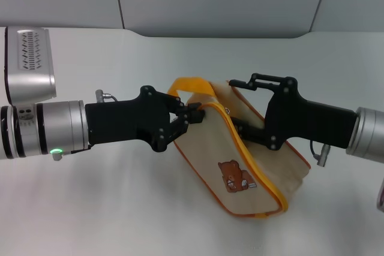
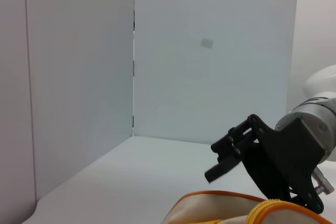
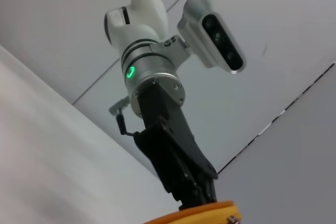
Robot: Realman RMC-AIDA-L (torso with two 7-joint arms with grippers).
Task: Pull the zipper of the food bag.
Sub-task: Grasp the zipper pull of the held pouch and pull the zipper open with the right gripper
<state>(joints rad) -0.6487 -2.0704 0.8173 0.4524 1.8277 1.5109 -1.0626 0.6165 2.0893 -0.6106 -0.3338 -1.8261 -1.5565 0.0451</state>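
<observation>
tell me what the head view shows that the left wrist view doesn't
Only the head view shows the whole food bag with its bear patch, the left gripper pinching at the bag's upper corner by the zipper, and the orange loop handle. Both views show the upright wall panels behind the table. Both show the right gripper at the bag's far side and the bag's orange-trimmed top.

Food bag (image 1: 252, 160): small boxy beige canvas pouch, orange piping along the edges, orange loop handle arching over its upper end, brown bear patch on the front panel. Lies tilted on the white tabletop (image 1: 108, 208), front panel facing up, upper end toward the left.

Zipper (image 1: 228, 110): small silver pull tab on orange-yellow tape bordering the front panel, sitting near the bag's top corner.
</observation>
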